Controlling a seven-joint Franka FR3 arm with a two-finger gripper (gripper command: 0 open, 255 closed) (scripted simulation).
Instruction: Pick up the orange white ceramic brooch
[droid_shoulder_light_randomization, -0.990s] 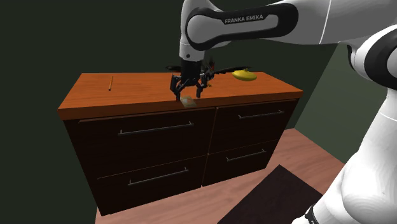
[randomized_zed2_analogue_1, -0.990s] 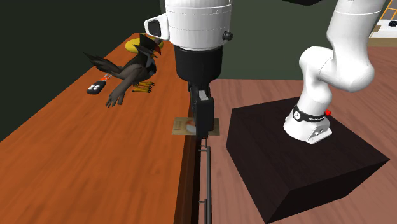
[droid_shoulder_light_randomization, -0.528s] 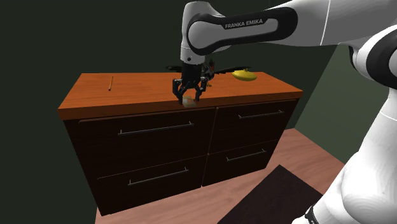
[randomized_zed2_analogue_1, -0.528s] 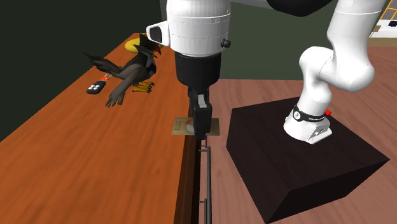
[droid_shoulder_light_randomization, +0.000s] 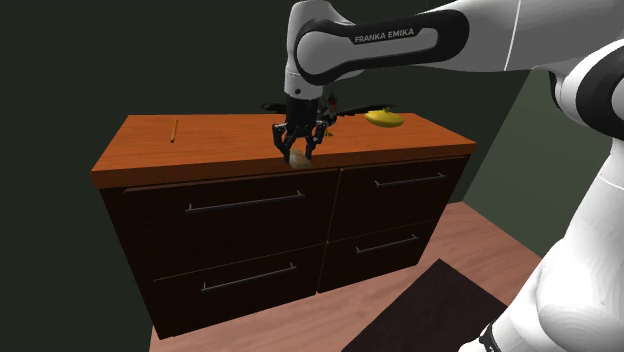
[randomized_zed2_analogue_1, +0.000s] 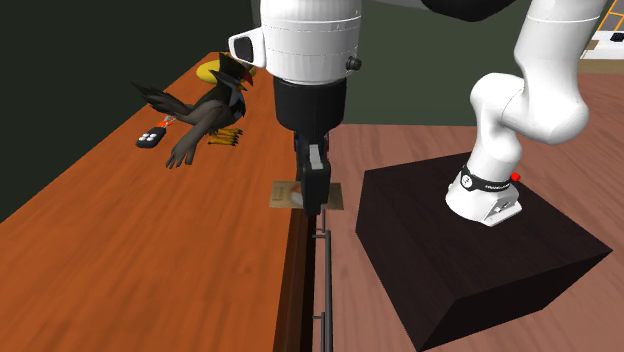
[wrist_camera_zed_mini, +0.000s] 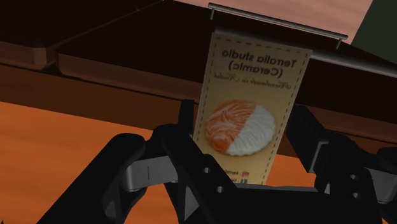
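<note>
At the tabletop's (droid_shoulder_light_randomization: 200, 140) front edge, the orange and white brooch (wrist_camera_zed_mini: 245, 129) lies on a card (wrist_camera_zed_mini: 254, 70) directly within the black hand (wrist_camera_zed_mini: 245, 116). The card's long axis crosses the edge. Whether the hand grips it cannot be told.

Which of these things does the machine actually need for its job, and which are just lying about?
In the job: orange and white brooch on its card, at the front edge of the dresser; black gripper right over it.

Lying about: dark bird figurine; small black remote beside it; yellow object; thin stick.
</note>
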